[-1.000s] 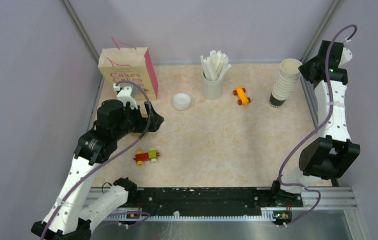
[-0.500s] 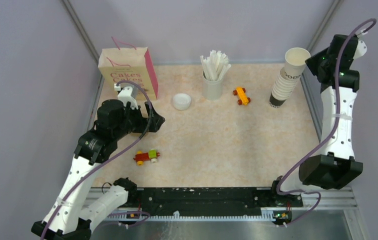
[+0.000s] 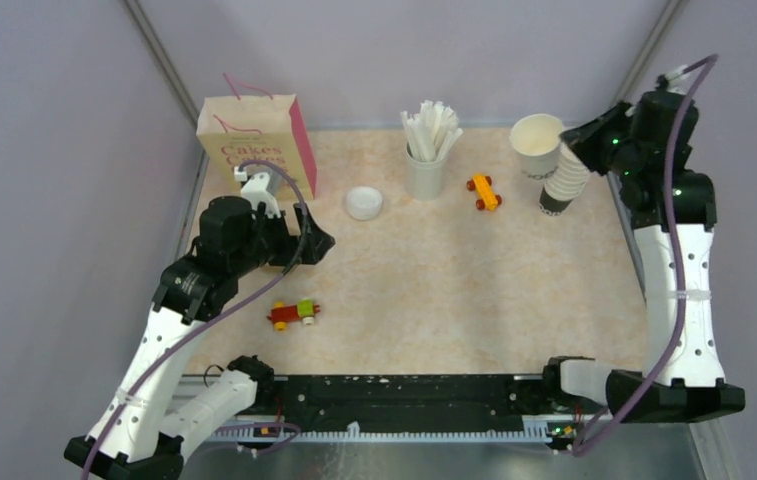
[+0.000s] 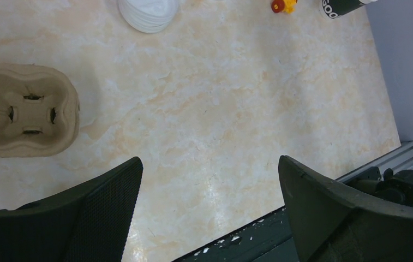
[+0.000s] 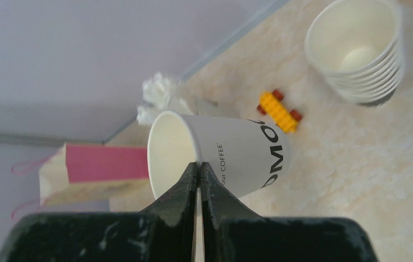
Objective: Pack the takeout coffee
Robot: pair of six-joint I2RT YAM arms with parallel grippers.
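Over at about 2 o'clock on the table (image 3: 454, 290), the right arm stands tall from its base along the right edge, elbow high and wrist bent towards 9 o'clock. The right gripper (image 5: 199, 166) has its fingers pressed together on the rim of the white paper cup (image 5: 237, 153), one finger inside the mouth and one outside. In the overhead view the cup (image 3: 537, 143) hangs with its mouth up, just at 10 o'clock of the stack of cups (image 3: 562, 180) and apart from it. Black lettering shows on the cup's wall.

The left arm leans from its base towards 12 o'clock, forearm sloping to the left edge and wrist turned towards 3 o'clock. The left gripper (image 4: 209, 162) is spread wide, holding nothing, over bare table. The brown cup tray (image 4: 24, 109) lies to its 9 o'clock side in the wrist view.

On the mottled beige top, a paper bag (image 3: 254, 145) stands at 11 o'clock, white lids (image 3: 364, 203) near it, a holder of white sticks (image 3: 426, 170) at 12 o'clock, an orange toy car (image 3: 484, 191) beside that, and a red toy car (image 3: 292, 314) at 8 o'clock. Plain lilac walls close in the sides
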